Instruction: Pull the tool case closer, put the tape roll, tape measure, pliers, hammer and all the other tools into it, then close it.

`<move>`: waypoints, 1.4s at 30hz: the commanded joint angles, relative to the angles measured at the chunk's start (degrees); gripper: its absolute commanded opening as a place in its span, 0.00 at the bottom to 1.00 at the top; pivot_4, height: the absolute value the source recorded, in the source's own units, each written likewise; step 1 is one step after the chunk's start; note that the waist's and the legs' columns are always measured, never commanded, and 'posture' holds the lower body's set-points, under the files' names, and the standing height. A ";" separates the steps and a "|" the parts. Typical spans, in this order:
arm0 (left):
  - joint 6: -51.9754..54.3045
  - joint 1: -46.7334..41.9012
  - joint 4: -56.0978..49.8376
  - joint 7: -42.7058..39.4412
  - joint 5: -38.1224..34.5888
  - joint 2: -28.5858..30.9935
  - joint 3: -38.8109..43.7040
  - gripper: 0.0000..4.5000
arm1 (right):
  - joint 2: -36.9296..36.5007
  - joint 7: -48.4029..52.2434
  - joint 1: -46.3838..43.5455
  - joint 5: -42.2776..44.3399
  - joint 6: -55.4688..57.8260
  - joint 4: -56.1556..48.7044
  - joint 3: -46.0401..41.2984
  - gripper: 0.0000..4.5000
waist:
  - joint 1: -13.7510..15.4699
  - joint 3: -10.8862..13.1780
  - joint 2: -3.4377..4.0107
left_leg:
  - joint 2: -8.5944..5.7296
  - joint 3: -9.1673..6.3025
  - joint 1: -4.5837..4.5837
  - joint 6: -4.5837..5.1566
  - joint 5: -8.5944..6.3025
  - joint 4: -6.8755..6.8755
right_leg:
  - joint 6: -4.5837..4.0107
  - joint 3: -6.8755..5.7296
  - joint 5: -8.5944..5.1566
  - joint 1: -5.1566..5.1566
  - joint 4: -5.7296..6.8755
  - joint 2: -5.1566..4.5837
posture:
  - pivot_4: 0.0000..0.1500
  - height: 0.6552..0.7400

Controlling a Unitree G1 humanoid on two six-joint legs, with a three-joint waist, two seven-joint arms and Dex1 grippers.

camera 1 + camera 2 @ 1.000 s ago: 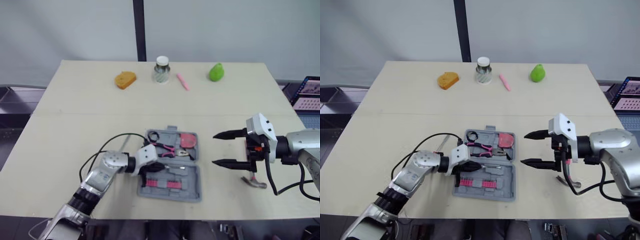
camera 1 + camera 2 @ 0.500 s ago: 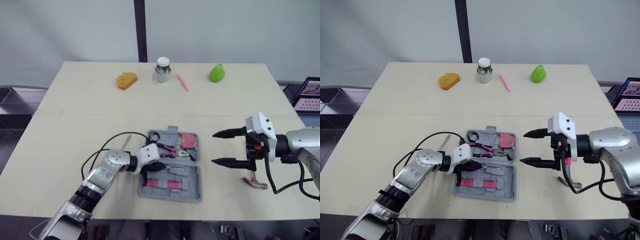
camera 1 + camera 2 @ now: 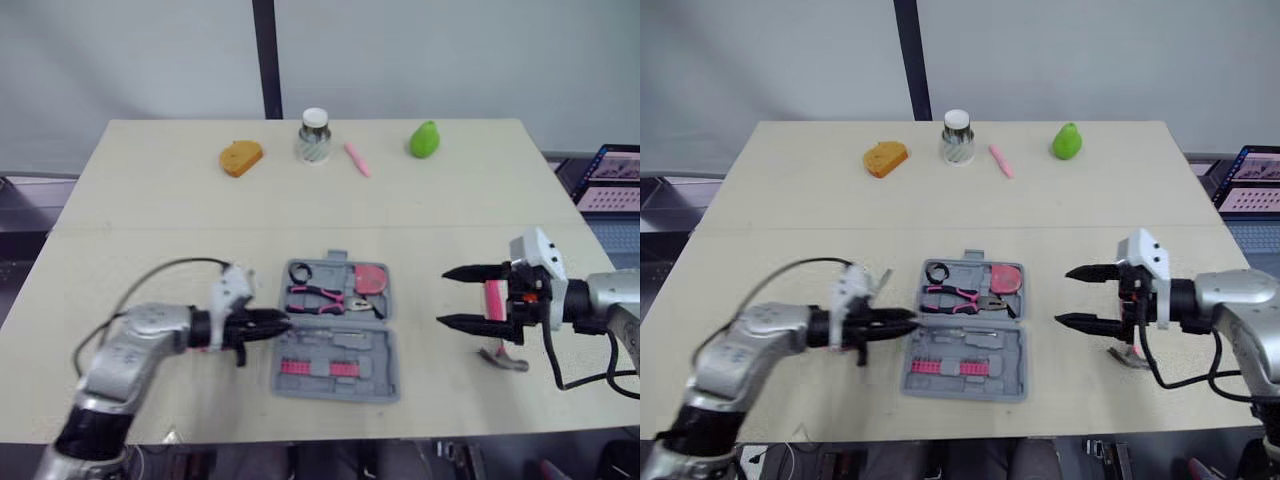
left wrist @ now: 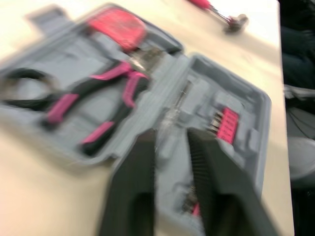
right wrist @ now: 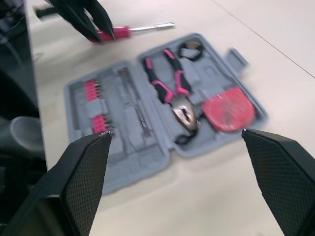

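The wide-open, empty right gripper (image 3: pixel 444 297) is risking knocking the pink-handled steel hammer (image 3: pixel 506 360) off the beige table's (image 3: pixel 450 200) near edge, while the left gripper (image 3: pixel 282 322) is hanging nearly closed, empty.

Looks like a robot lab: bare table (image 3: pixel 150 200) before plain grey wall (image 3: pixel 450 50), laptop (image 3: pixel 612 185) off its right edge.

Silver arms (image 3: pixel 128 352), black cables (image 3: pixel 575 383), white wrist blocks (image 3: pixel 536 250); left pincer (image 3: pixel 283 323), right pincer (image 3: pixel 443 296) black.
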 commanded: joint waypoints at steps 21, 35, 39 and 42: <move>-15.74 25.16 21.75 -1.30 -0.44 9.75 36.92 0.99 | -2.04 -1.36 3.79 -10.99 -21.49 46.68 -12.35 1.00 | -0.84 0.34 0.38 | 0.19 0.77 -0.17 -0.12 -0.17 -0.09 | -0.13 0.50 -0.07 -0.92 0.27 0.01 | 1.00 1.00; -12.91 20.90 6.99 -0.52 -2.92 8.45 22.62 0.99 | 5.62 -15.70 13.35 -6.49 -4.80 14.91 -14.99 1.00 | -1.41 0.34 0.41 | 0.41 1.15 -0.03 -0.19 -0.33 -0.08 | -0.16 0.67 -0.08 -0.95 0.53 0.10 | 1.00 1.00; -11.65 17.11 -0.10 -1.46 -4.36 8.73 15.61 0.99 | 6.45 -23.17 15.02 -6.97 5.60 5.11 -13.31 1.00 | -1.20 0.34 0.41 | 0.46 1.19 0.00 -0.21 -0.35 -0.09 | -0.17 0.76 -0.08 -0.98 0.54 0.15 | 1.00 1.00; -12.00 10.83 -5.01 -1.73 -4.08 7.54 6.84 0.99 | 8.57 -28.15 14.79 -6.75 11.68 -1.43 -11.68 1.00 | -0.66 0.34 0.40 | 0.44 1.20 0.00 -0.19 -0.35 -0.07 | -0.17 0.79 -0.08 -0.98 0.55 0.18 | 1.00 1.00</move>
